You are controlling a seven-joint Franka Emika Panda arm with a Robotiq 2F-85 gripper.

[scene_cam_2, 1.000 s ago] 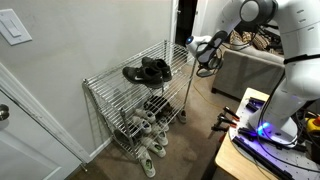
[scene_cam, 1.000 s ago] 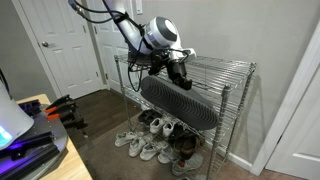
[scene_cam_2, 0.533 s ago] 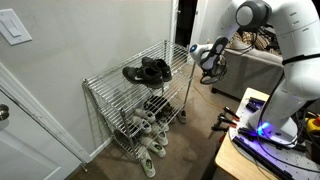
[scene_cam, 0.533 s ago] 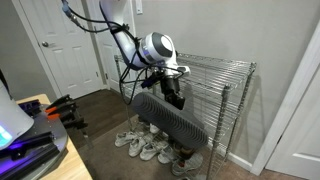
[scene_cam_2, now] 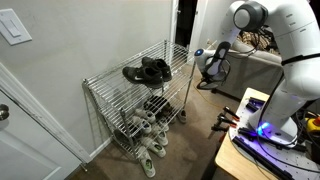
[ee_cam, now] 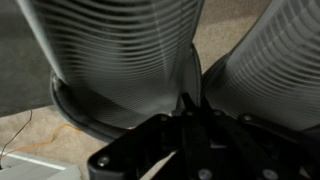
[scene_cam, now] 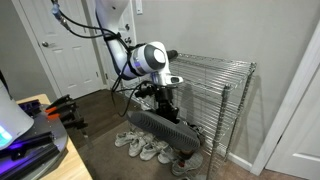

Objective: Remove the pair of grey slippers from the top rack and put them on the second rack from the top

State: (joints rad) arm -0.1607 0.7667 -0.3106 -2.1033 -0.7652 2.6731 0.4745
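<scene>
Starting with the largest item: where does the shelving stand, and what is on it? (Inspector)

Chrome wire unit against the wall. The top rack [scene_cam: 215, 65] carries no slippers; black lace-up shoes [scene_cam_2: 148, 70] sit on it in an exterior view. The second rack from the top [scene_cam: 210, 100] lies one tier below, and I cannot tell from these views how much of it is free. White sneakers [scene_cam: 140, 145] are low down. (Assessor)

And the arm? (Inspector)

Reaching out beside the unit, clear of its posts in both exterior views. (Assessor)

Location of the pair of grey slippers [scene_cam: 160, 125]? (Inspector)

Off the shelving altogether, carried in the air in front of it, ribbed soles outward, hanging at a slant. (Assessor)

State of the gripper [ee_cam: 185, 115]? (Inspector)

Jaws closed tight on the pair. The wrist view shows both soles pinched together at the jaws. (Assessor)

Step in hand, in your judgement? (Inspector)

Removal looks complete; the transfer to the lower tier is under way, placement not yet done. (Assessor)

Requirement for the next move? (Inspector)

Bring the pair level with the gap under the top tier, feed it in between the posts without catching the wire edge, set it flat, then release. (Assessor)
</scene>
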